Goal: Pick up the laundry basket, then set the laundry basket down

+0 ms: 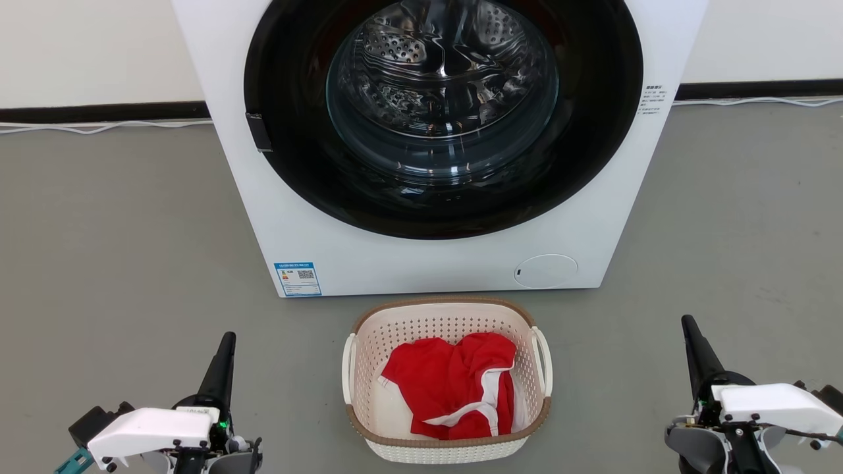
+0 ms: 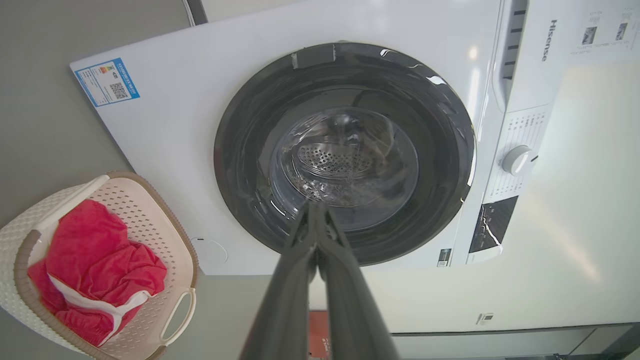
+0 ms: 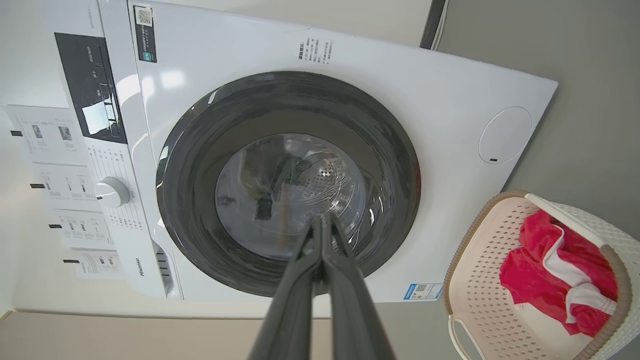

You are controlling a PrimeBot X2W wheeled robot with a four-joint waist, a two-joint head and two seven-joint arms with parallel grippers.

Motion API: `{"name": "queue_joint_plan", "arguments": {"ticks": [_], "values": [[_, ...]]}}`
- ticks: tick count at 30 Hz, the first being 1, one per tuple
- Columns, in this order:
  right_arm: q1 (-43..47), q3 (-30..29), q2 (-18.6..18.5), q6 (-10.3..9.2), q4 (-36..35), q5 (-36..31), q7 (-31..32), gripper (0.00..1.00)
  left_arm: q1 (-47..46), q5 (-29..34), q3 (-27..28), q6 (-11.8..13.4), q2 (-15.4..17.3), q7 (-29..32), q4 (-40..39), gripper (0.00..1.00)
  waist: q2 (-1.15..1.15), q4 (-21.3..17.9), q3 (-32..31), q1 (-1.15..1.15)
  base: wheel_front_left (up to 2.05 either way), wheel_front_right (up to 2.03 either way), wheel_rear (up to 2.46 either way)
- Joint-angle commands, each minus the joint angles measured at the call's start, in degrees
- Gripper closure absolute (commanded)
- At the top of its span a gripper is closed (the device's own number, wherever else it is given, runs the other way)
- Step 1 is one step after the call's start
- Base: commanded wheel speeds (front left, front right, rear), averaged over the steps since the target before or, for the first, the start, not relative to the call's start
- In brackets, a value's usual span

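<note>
The laundry basket [image 1: 445, 316] stands on the grey floor just in front of the washer; it is cream-white and perforated, with a brown rim and white loop handles on both sides. A red and white garment [image 1: 454, 382] lies inside it. The basket also appears in the left wrist view [image 2: 165, 240] and in the right wrist view [image 3: 475, 280]. My left gripper [image 1: 228, 337] is shut and empty, off to the basket's left. My right gripper [image 1: 687, 320] is shut and empty, off to the basket's right. Both point toward the washer, apart from the basket.
A white front-loading washer [image 1: 276, 217] with a round dark glass door [image 1: 441, 112] stands directly behind the basket. A white wall, a dark baseboard and a white cable [image 1: 99, 126] run along the back. Grey floor spreads on both sides of the basket.
</note>
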Motion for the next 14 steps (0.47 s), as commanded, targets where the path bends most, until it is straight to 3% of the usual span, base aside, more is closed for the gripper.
{"name": "queue_joint_plan", "arguments": {"ticks": [1,14], "values": [[-0.35,0.97,-0.54,0.38,-2.39,2.0,0.83,1.0,-1.21,-1.71,1.66,-0.83,0.82,0.54,-2.14,1.0,0.0,0.0,0.0,0.0,0.0,0.0,0.0],[0.49,1.02,-0.55,0.42,-4.53,11.55,2.86,1.0,-0.98,-9.09,1.93,-1.34,0.94,2.6,-3.85,1.0,0.0,0.03,-0.03,0.0,0.0,0.0,0.0]]}}
